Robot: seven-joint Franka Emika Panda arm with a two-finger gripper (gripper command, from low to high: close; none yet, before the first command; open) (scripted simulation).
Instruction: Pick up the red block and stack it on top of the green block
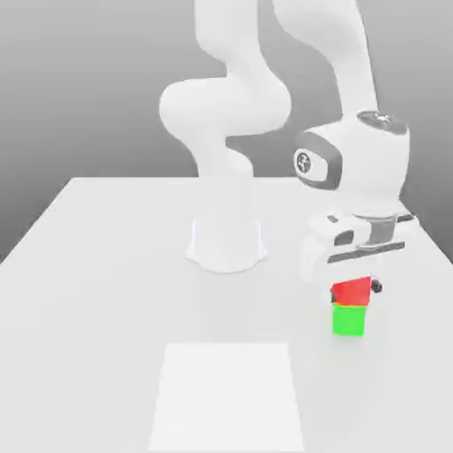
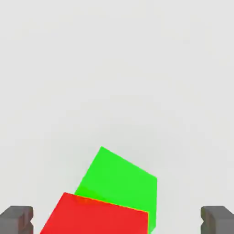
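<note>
The red block (image 1: pixel 352 290) sits on top of the green block (image 1: pixel 350 320) at the exterior view's right, slightly turned relative to it. The green block rests on the white table (image 1: pixel 106 265). My gripper (image 1: pixel 356 285) hangs right over the stack, its hand just above the red block. In the hand view the red block (image 2: pixel 98 215) lies over the green block (image 2: pixel 123 180), between my gripper's (image 2: pixel 117 220) two grey fingertips (image 2: pixel 17 219), which stand far apart and clear of the red block's sides. The gripper is open.
The arm's white base (image 1: pixel 226 243) stands behind the stack, toward the table's middle. A pale square patch (image 1: pixel 228 394) marks the table near its front edge. The table's right edge runs well to the right of the stack.
</note>
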